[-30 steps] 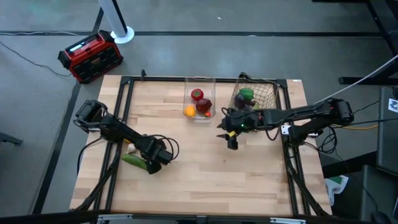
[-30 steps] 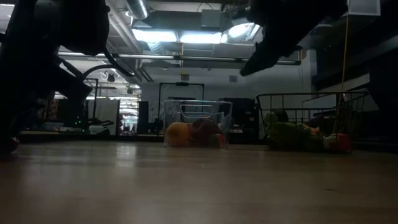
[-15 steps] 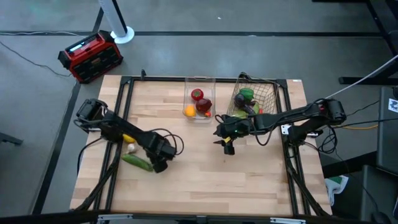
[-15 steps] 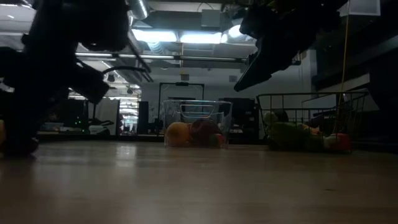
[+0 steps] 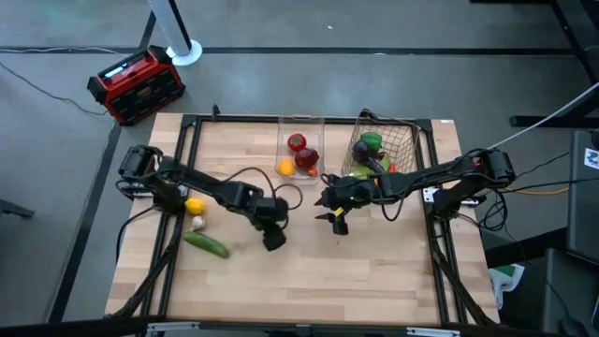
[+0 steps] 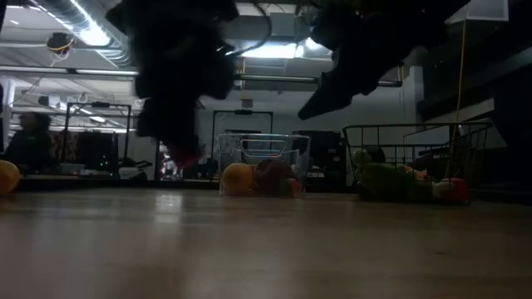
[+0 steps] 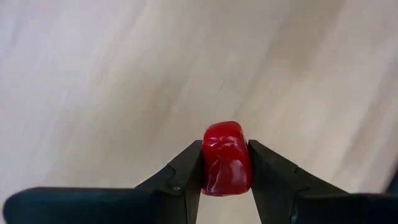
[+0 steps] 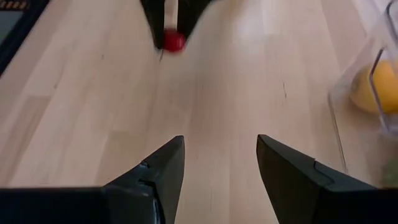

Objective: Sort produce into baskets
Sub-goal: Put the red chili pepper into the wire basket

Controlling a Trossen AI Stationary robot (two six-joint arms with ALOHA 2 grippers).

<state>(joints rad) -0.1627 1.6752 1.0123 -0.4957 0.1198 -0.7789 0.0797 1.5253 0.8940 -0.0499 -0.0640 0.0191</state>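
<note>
My left gripper [image 5: 273,240] is at mid-table, shut on a small red piece of produce [image 7: 227,158], which also shows in the right wrist view [image 8: 174,42]. My right gripper [image 5: 337,223] hangs open and empty a little to its right, in front of the baskets. The clear plastic bin [image 5: 301,122] holds a red apple [image 5: 297,142] and an orange [image 5: 284,167]. The wire mesh basket [image 5: 404,136] holds a green pepper [image 5: 372,142]. A lemon [image 5: 194,206], a garlic [image 5: 197,223] and a cucumber [image 5: 207,245] lie on the table at the left. My left gripper pinches the red piece by its two opposite sides [image 7: 208,165] between its two fingers. The fingers come from above, pointing down. The piece is clear of the table, with its far end sticking out past the fingertips [image 7: 189,162].
A red-black box [image 5: 137,84] stands on the floor beyond the table's far left corner. The table's near half is bare wood [image 5: 337,281]. A black frame [image 5: 192,126] runs along the table's edges. A person shows in the room at the far left of the low view [image 6: 29,141].
My left gripper has gone from beside the cucumber toward the table's right edge, carrying the red piece to mid-table and uncovering the lemon and garlic. My right gripper has drifted a little toward the table's left edge, staying open.
</note>
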